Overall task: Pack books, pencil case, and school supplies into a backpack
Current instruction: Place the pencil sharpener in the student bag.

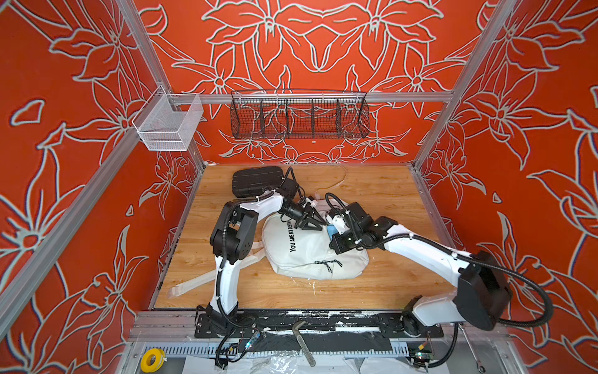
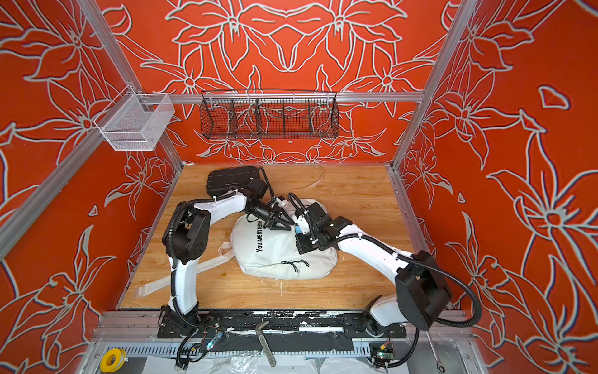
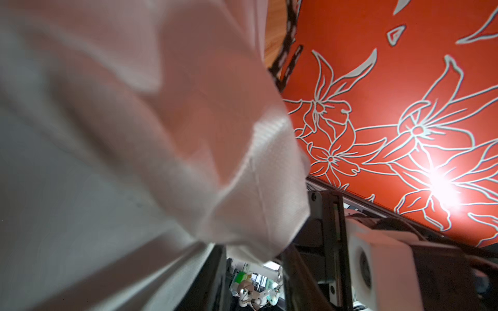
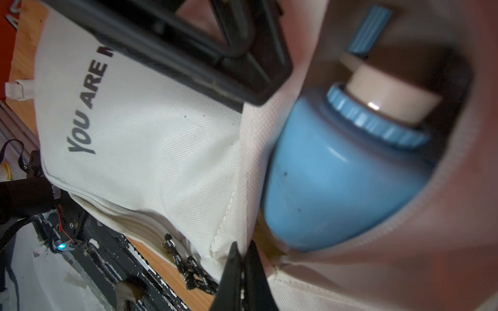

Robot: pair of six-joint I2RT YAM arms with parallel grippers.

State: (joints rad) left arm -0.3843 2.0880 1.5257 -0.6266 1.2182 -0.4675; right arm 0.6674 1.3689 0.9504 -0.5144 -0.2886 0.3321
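1. Right hand [image 4: 244, 269]: I pinch it shut on the opening's edge of the white fabric backpack [image 4: 140, 140].
2. Inside that opening lies the light-blue barrel-shaped pencil sharpener [image 4: 336, 183].
3. My left hand [image 1: 314, 222] stands partly open at the backpack's top, on the wooden bench [image 1: 372, 181].

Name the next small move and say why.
Probably raise the right gripper a little. It looks shut on the mouth edge of the backpack, the sharpener lies just inside that mouth, and the left gripper stands open nearby, so lifting may tip the sharpener deeper.
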